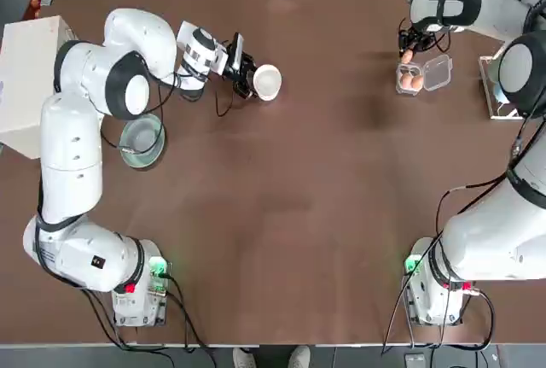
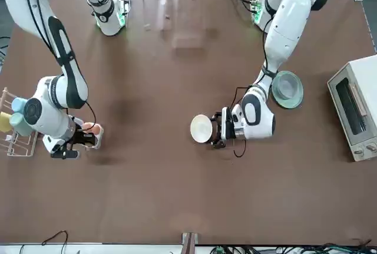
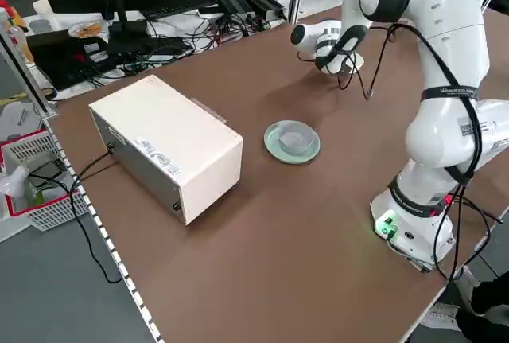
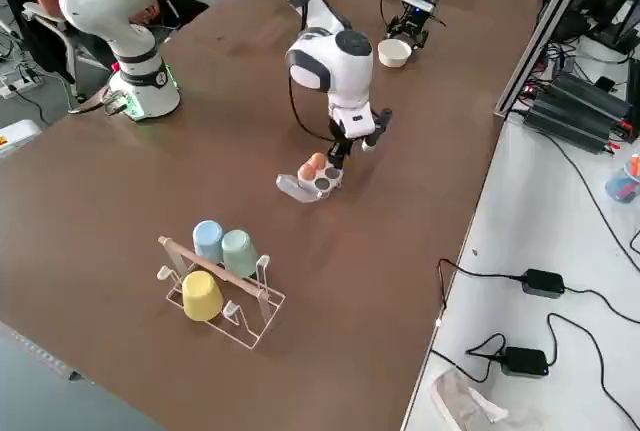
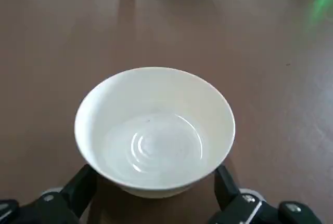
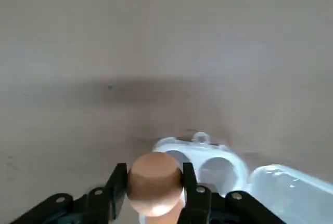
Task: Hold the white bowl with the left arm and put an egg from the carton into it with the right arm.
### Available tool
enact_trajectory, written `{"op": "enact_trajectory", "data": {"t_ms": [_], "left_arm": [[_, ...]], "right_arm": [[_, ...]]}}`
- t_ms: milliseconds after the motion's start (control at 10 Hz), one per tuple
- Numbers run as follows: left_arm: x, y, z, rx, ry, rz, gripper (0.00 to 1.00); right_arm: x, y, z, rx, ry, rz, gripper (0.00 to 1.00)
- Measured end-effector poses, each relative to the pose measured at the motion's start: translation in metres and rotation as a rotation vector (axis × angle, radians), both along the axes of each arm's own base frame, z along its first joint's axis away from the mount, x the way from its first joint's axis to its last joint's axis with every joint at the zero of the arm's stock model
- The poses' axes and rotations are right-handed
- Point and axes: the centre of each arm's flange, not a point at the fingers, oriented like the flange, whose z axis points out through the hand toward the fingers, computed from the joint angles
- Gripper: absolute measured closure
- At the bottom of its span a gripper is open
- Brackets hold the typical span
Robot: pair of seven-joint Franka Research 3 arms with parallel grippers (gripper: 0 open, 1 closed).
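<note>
Fingers [image 6: 117,182] of the right gripper [image 6: 152,185] pinch a smooth tan egg [image 6: 154,182], lifted just above the clear plastic carton [image 6: 208,164], whose lid lies open on the brown counter [image 1: 299,172]. Farther off, the left gripper [image 5: 156,195] clasps the glossy round white bowl [image 5: 155,130], which rests on the counter.

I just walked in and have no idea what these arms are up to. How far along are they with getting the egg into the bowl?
Roughly halfway. Done: the left gripper has its fingers on either side of the white bowl, which is empty. In hand: the right gripper is shut on an egg, near the open carton. Left: carry the egg across the table and set it into the bowl.
</note>
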Motion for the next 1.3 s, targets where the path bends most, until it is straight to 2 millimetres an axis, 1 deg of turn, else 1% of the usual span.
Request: {"op": "enact_trajectory", "data": {"t_ms": [100,300,500,700,900,1100,1200,1300], "left_arm": [[0.0,0.0,0.0,0.0,0.0,0.0,0.0],[0.0,0.0,0.0,0.0,-0.001,0.0,0.0],[0.0,-0.001,0.001,-0.001,-0.001,-0.001,0.0],[0.0,-0.002,0.001,-0.001,-0.002,-0.002,0.0],[0.0,-0.002,0.001,-0.001,-0.002,-0.002,0.0],[0.0,-0.002,0.001,-0.001,-0.002,-0.002,0.0],[0.0,-0.001,0.0,0.0,-0.001,-0.001,0.0],[0.0,-0.001,0.0,0.001,-0.001,-0.001,0.0]], "right_arm": [[0.003,0.021,0.005,0.029,-0.008,-0.028,0.52],[0.009,0.078,0.019,0.083,-0.02,-0.111,0.52],[0.005,0.133,0.028,0.183,-0.005,-0.187,0.52],[-0.002,0.182,0.035,0.301,0.022,-0.234,0.52],[-0.01,0.233,0.047,0.423,0.03,-0.274,0.52],[-0.027,0.29,0.055,0.521,0.001,-0.299,0.52],[-0.037,0.316,0.054,0.55,-0.012,-0.306,0.52],[-0.047,0.339,0.047,0.564,-0.027,-0.309,0.52]]}}
